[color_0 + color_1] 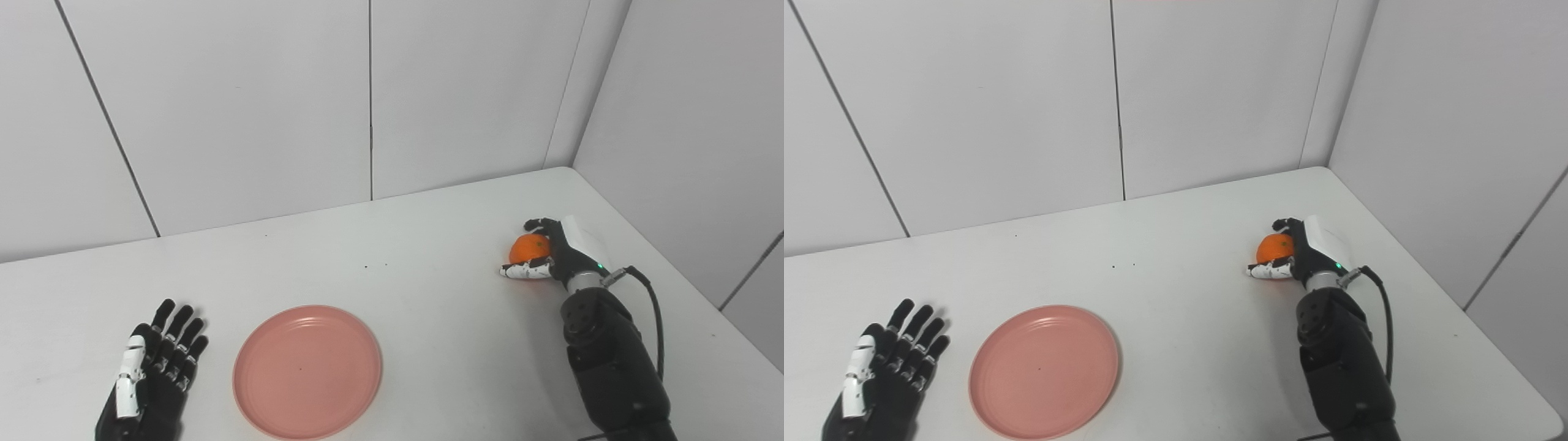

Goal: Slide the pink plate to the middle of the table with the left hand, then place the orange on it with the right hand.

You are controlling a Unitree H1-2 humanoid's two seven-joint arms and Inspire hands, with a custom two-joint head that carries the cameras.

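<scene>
The pink plate [307, 371] lies flat on the white table [429, 294] near the front edge, left of centre. My left hand [153, 373] rests open on the table just left of the plate, fingers apart, not touching it. The orange [528, 248] sits at the right side of the table. My right hand [551, 254] is wrapped around it, fingers curled over its far side and thumb under its near side; whether it is lifted off the table I cannot tell. The same scene shows in the right eye view, with the plate [1044, 371] and orange [1274, 247].
White wall panels stand behind the table and along its right side [674, 153]. The table's right edge runs close beside my right arm [612, 361]. A black cable [654, 312] loops from the wrist.
</scene>
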